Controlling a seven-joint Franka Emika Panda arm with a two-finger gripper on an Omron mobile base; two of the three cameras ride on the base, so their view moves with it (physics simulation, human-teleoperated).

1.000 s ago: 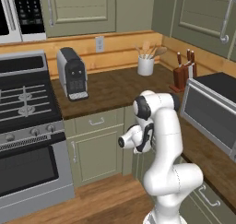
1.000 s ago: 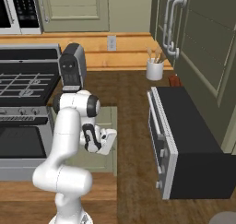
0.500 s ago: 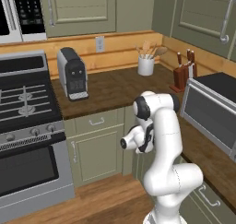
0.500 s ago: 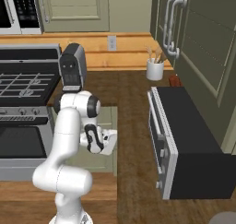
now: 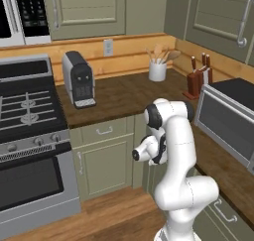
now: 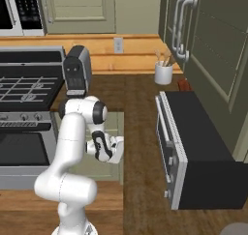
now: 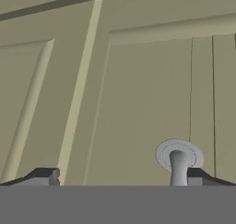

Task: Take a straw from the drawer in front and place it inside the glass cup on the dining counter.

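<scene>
Facing the gripper (image 7: 117, 177), open-jawed, perhaps the drawer (image 7: 152, 103), its handle (image 7: 179, 165) close.

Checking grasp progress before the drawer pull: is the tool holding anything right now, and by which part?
Nothing is held. The tool is open, its fingertips spread wide before a green cabinet front, with a silver handle post beside one fingertip, ungripped.

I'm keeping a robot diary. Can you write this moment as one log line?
stage: reaching for drawer | hand: open, empty, close to green panelled front | silver handle: beside one fingertip, not gripped | drawer: shut
</scene>
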